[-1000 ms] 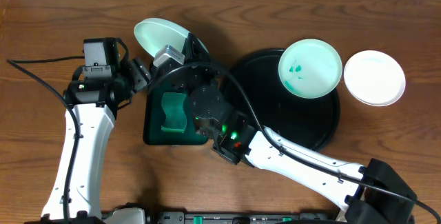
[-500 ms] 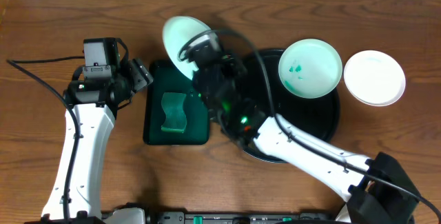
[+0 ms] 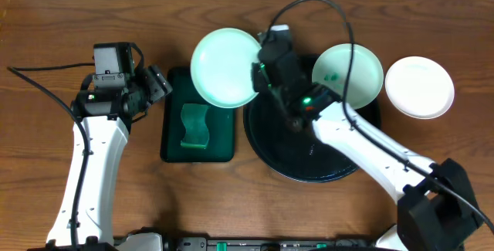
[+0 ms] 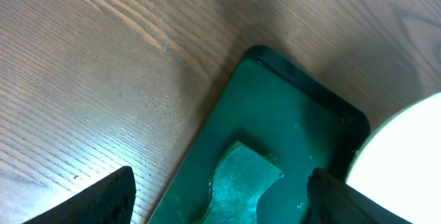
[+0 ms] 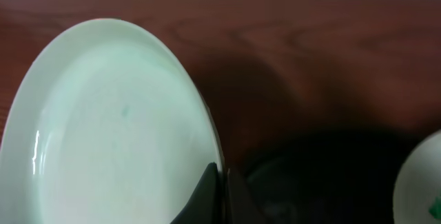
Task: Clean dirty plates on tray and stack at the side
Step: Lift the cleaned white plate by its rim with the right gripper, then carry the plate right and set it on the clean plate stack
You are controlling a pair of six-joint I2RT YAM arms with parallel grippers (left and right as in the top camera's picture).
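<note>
The right tool (image 3: 258, 79) pinches the rim of a pale plate (image 3: 224, 68), which has swung rightward since a moment ago and now hangs almost face-up just left of the black tray (image 3: 309, 158). A green-smeared plate (image 3: 347, 76) sits on that tray's far right part, with a clean plate (image 3: 419, 87) on the tabletop (image 3: 46, 35) just right of it. Well left of the tray, the left tool (image 3: 157, 83) has not budged, its fingers spread.

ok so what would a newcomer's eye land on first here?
The right gripper clamps the rim of a pale plate, held above the far end of the green sponge tray. A teal-smeared plate sits on the black tray, in its far right part; a white plate lies on the table just right of it.
</note>
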